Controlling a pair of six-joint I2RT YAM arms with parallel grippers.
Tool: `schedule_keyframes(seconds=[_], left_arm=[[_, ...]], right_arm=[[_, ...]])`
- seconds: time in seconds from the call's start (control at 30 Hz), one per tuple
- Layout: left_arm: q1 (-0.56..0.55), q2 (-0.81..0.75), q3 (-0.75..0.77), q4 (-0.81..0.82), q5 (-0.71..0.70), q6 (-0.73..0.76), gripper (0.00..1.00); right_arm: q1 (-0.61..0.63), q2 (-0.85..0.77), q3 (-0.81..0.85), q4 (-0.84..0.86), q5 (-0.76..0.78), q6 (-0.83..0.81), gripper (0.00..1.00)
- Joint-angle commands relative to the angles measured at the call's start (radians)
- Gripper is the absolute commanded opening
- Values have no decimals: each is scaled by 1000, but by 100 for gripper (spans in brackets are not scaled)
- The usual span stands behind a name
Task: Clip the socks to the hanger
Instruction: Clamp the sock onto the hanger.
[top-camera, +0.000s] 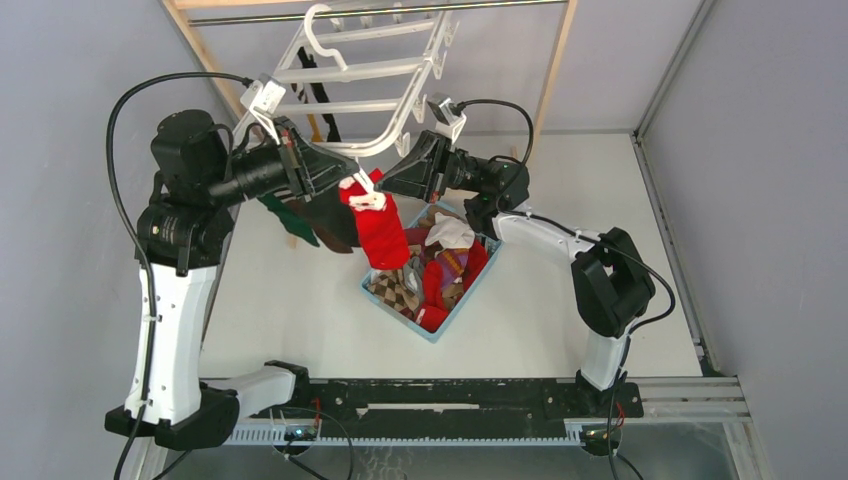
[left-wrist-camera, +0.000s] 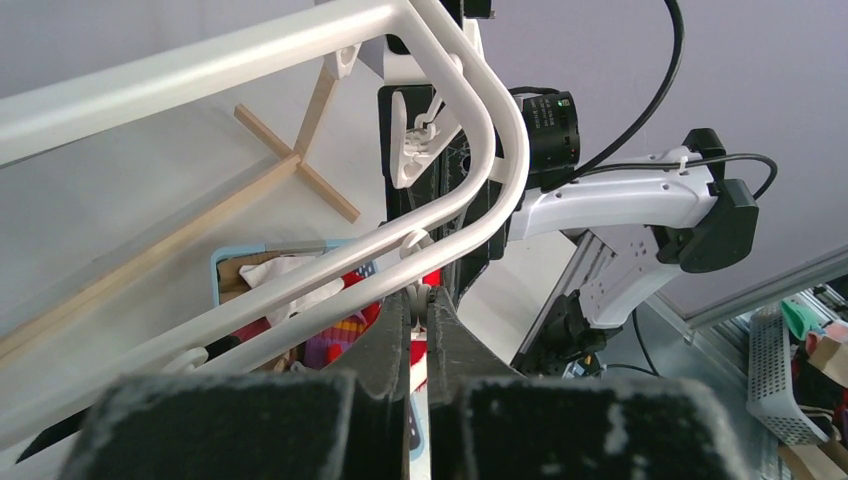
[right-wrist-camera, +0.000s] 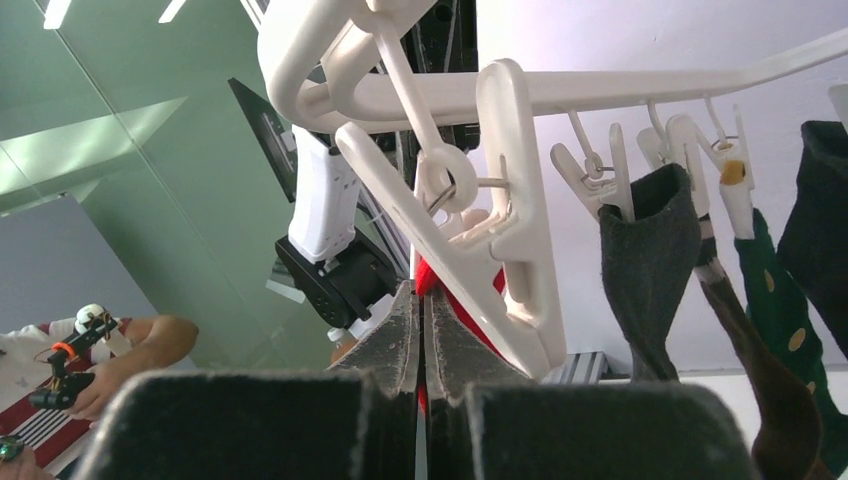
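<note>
**Two grippers meet at one clip, with a red sock hanging from it**

Seen from above, both arms reach up to the near corner of the white hanger (top-camera: 350, 68), which hangs tilted from a wooden rack (top-camera: 555, 70). A red sock (top-camera: 385, 235) hangs straight down from a white clip (top-camera: 368, 201) at that corner, above the edge of a light-blue basket (top-camera: 470, 290) with more socks (top-camera: 445, 265) piled inside.

The right gripper (top-camera: 383, 185) comes in from the right. In its wrist view the fingers are pressed together just under the clip, with red fabric pinched at their tips. The left gripper (top-camera: 345, 183) comes in from the left. Its fingers are drawn almost together beneath the hanger's curved bar, and it is unclear whether they are pinching anything.

Further along the frame, a grey sock (right-wrist-camera: 650, 250) and a green dotted sock (right-wrist-camera: 790, 310) hang from other clips.

The main risk appears to be the clip's bite. If it holds only a thin edge of the cuff, the sock could slip out once the fingers let go, and it might land on the table rather than in the basket. The hanger also hangs freely, so a sideways tug from either arm as it pulls away could swing it. That could drag the clip off the sock or shake the neighbouring socks loose.
</note>
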Motion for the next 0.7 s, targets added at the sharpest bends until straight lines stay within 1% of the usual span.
schedule_keyframes(seconds=[0.0,0.03,0.07,0.17,0.2,0.3,0.33,0.37,0.43,0.47,0.5,0.67], left_arm=[[2,-16,29,-17,47,-10,6],[2,-16,30,-17,45,-10,9],[2,-16,30,-17,43,-9,15],[3,-19,27,-22,40,-6,38],[5,-20,26,-26,38,-3,49],[8,-30,17,-36,32,2,64],[9,-33,12,-39,28,3,70],[10,-38,6,-40,25,5,79],[13,-48,-6,-44,25,8,89],[14,-52,-13,-47,24,11,93],[15,-57,-19,-53,21,14,95],[23,-97,-84,-64,-7,53,94]], right_arm=[[7,-38,33,14,55,-37,0],[7,-39,35,7,61,-43,0],[10,-39,39,0,64,-49,0],[18,-40,47,-19,64,-64,0],[21,-40,45,-20,64,-64,0],[24,-40,39,-16,65,-63,0],[24,-40,40,-15,66,-62,0],[25,-40,41,-15,67,-63,0],[27,-38,45,-18,67,-61,0],[27,-38,48,-20,67,-60,0],[29,-36,52,-20,68,-58,2],[31,-33,67,-21,61,-40,3]])
